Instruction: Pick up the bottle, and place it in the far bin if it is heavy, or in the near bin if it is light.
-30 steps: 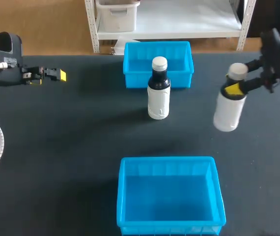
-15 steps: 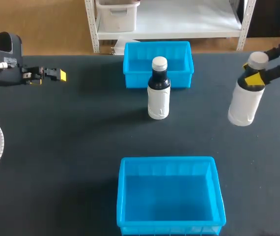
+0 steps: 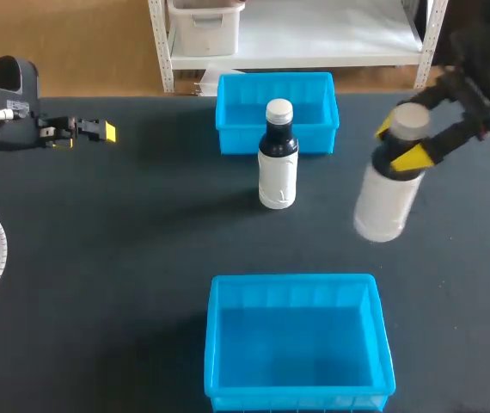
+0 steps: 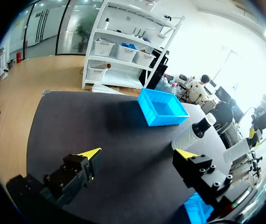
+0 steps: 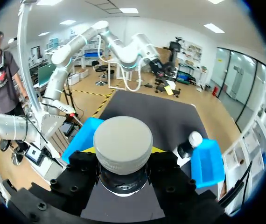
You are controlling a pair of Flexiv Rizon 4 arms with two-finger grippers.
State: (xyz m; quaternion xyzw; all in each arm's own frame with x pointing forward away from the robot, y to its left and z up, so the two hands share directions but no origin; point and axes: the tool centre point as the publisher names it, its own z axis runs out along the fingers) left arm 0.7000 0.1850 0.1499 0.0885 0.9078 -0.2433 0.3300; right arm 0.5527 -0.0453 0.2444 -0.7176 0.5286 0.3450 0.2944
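1. Grip: right gripper (image 3: 400, 144) is clamped on the neck of the white bottle (image 3: 385, 202), one yellow tip on each side just under the cap (image 3: 411, 120). The bottle hangs clear of the table (image 3: 142, 241).
2. Position: the white bottle is to the right of the dark bottle (image 3: 278, 163), apart from it.
3. Axis: long axis runs cap up, base down. In the head view the base trails toward the viewer and slightly toward the dark bottle. How much is true lean, cannot tell.
4. Bins: far bin (image 3: 228, 86) sits just behind the dark bottle, near bin (image 3: 219, 344) well in front of it. The held bottle is right of both, between them in depth.
5. Next move, judged: either drop needs a leftward carry. Weight decides which bin, and it does not show.
6. Left gripper (image 3: 106, 132): fingers spread, empty, well left of the dark bottle. The right arm is the one placed to finish.
7. Risk, judged: a low carry to the far bin could clip the dark bottle.
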